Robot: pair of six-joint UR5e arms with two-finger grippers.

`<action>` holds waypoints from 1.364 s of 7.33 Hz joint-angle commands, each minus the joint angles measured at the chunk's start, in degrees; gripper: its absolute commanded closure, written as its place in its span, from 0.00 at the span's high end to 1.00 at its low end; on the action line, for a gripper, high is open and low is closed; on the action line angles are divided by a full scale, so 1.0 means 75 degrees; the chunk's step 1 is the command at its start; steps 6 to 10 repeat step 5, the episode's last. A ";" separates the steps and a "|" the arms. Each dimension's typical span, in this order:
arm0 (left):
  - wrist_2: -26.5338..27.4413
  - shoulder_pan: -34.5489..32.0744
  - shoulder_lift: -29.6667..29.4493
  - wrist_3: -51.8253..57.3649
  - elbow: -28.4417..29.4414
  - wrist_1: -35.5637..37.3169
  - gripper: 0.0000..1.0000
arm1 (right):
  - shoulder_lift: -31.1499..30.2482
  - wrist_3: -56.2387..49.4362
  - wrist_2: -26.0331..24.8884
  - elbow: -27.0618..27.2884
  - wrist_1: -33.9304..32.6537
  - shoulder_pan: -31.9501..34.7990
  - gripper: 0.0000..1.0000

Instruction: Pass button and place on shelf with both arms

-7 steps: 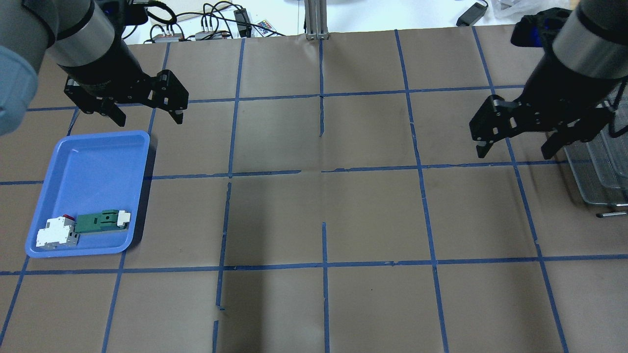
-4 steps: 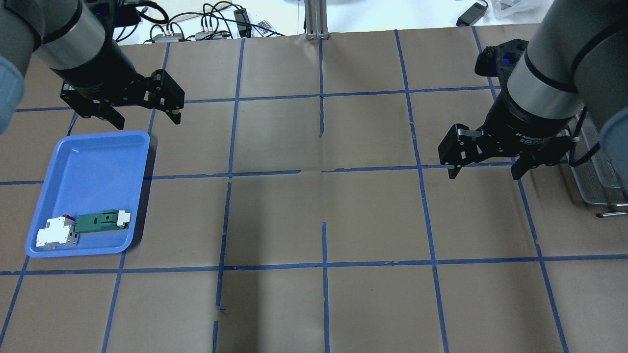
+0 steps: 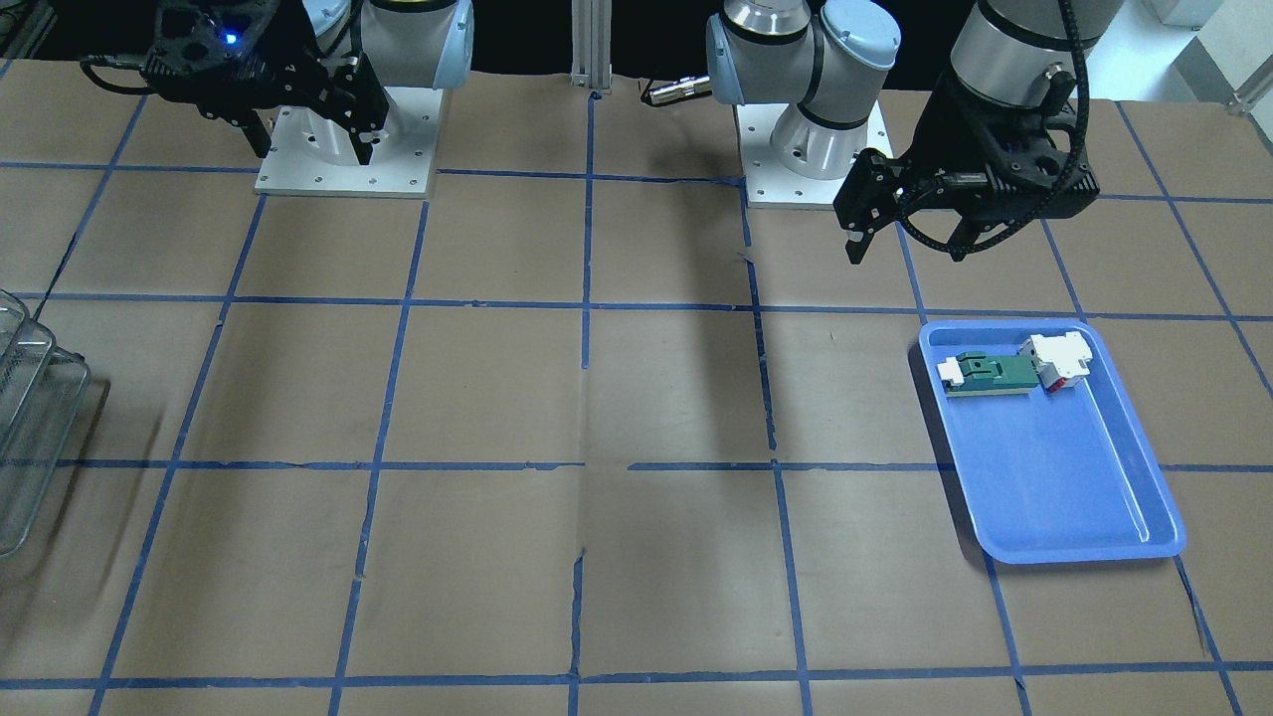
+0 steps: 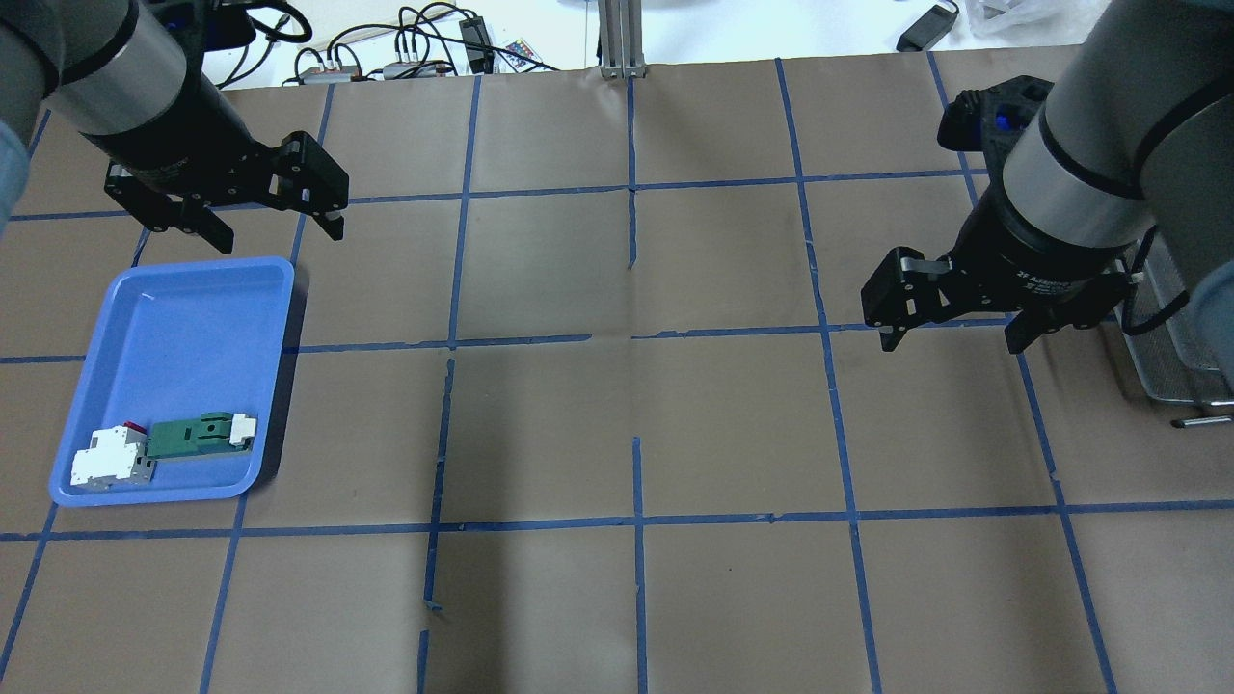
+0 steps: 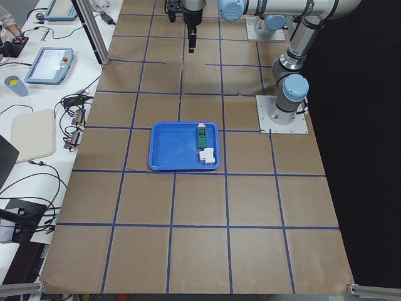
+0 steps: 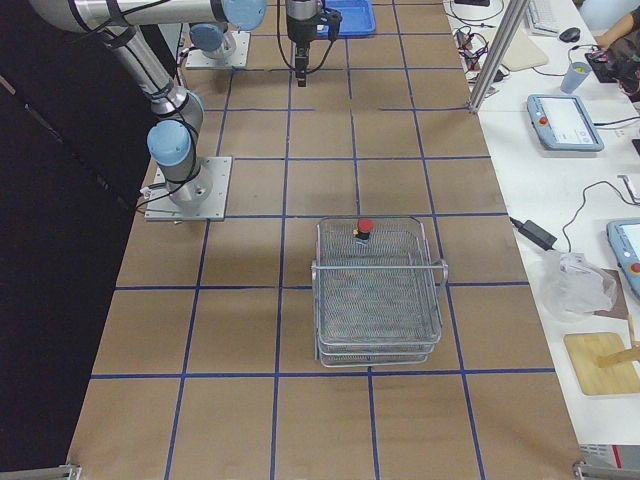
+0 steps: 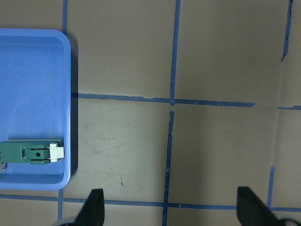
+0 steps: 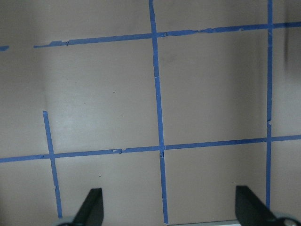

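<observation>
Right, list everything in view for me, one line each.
table: one, brown with blue tape grid
shelf: one, silver wire, at the table's end on the robot's right
button: one, red cap on black body, in the shelf's top tier
tray: one, blue, on the table, robot's left
green block: one, green and white, in the tray
white box: one, white with red, in the tray beside the block
cables: several, black, beyond the table's far edge
left gripper: one, black, open, above the table by the tray
right gripper: one, black, open, above the table near the shelf
</observation>
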 commanded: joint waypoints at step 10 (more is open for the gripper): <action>0.0010 -0.0017 -0.0063 0.0001 -0.0011 0.0055 1.00 | 0.0107 -0.0004 0.0007 -0.0216 0.0023 -0.0023 1.00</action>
